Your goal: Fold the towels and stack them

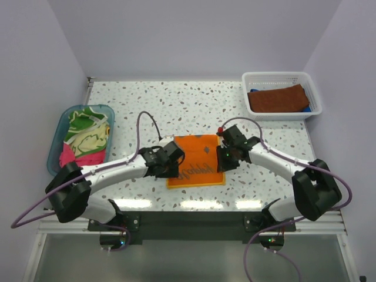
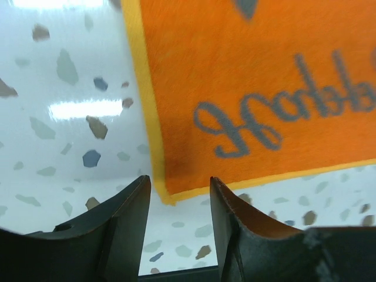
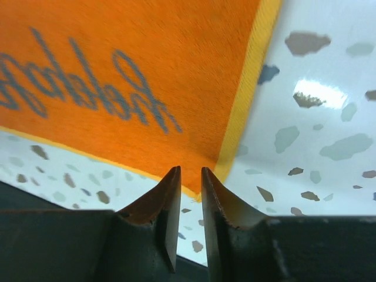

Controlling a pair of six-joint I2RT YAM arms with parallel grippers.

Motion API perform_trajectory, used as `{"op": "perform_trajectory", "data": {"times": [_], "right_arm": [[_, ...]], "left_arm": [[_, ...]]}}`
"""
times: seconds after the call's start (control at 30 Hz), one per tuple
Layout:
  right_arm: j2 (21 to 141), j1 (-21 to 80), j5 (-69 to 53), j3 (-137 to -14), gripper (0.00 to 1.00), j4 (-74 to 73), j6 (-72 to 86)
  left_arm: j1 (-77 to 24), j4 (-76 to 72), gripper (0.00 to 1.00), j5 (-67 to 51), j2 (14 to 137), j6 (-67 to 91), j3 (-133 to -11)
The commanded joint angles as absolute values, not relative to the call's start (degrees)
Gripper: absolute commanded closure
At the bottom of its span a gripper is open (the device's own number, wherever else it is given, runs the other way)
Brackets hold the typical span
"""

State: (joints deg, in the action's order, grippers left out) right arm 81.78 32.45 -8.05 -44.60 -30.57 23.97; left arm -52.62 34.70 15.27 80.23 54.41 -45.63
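Note:
An orange towel point(image 1: 197, 160) with a yellow border and grey lettering lies flat on the speckled table between my two arms. My left gripper point(image 1: 170, 167) hovers over its near left corner. In the left wrist view that gripper point(image 2: 180, 182) is open, with the corner of the towel point(image 2: 252, 88) just past the fingertips and nothing between them. My right gripper point(image 1: 225, 158) is at the near right corner. In the right wrist view this gripper point(image 3: 189, 171) is open by a narrow gap, empty, and the towel point(image 3: 129, 70) lies just beyond its tips.
A white mesh basket point(image 1: 314, 94) at the back right holds a rust brown towel point(image 1: 277, 98) with a bit of blue towel point(image 1: 305, 108) under it. A teal tub point(image 1: 59, 132) at the left holds a green and yellow patterned towel point(image 1: 88, 132) and a pink one point(image 1: 76, 155).

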Motion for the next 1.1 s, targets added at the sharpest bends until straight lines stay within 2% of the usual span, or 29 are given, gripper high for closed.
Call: {"op": "perform_trajectory", "data": {"times": [0.0, 0.13, 0.2, 0.33, 0.4, 0.57, 0.8, 1.07], "right_arm": [[79.8, 31.99, -6.77, -54.11, 0.73, -34.19, 21.19], [83.84, 29.1, -5.28, -61.25, 0.73, -33.32, 19.51], [86.91, 27.87, -5.27, -64.58, 0.75, -32.09, 19.25], [92.45, 25.32, -5.18, -69.42, 0.85, -28.14, 19.34], [95.86, 24.79, -5.36, -72.66, 0.86, -27.51, 19.25], [102.29, 24.43, -7.64, -77.25, 0.88, -26.02, 18.37], [109.77, 20.58, -9.32, -75.59, 0.91, -21.01, 19.6], [113.65, 18.72, -10.02, -72.6, 0.92, -18.72, 18.81]], "left_arm": [[-49.23, 36.3, 0.48, 17.32, 78.22, 48.79, -54.39], [-41.24, 30.87, 0.41, 13.28, 79.27, 39.92, -57.21], [-37.54, 27.34, 0.41, 12.31, 80.94, 37.63, -58.97], [-34.46, 24.26, 0.48, 9.94, 89.88, 31.75, -64.15], [-33.4, 23.65, 0.54, 9.15, 92.8, 30.16, -67.23], [-31.47, 21.01, 0.59, 6.77, 99.48, 28.48, -70.13], [-27.95, 18.99, 0.64, 5.98, 105.11, 26.9, -68.82], [-26.72, 16.7, 0.64, 4.13, 107.14, 26.37, -64.6]]}}
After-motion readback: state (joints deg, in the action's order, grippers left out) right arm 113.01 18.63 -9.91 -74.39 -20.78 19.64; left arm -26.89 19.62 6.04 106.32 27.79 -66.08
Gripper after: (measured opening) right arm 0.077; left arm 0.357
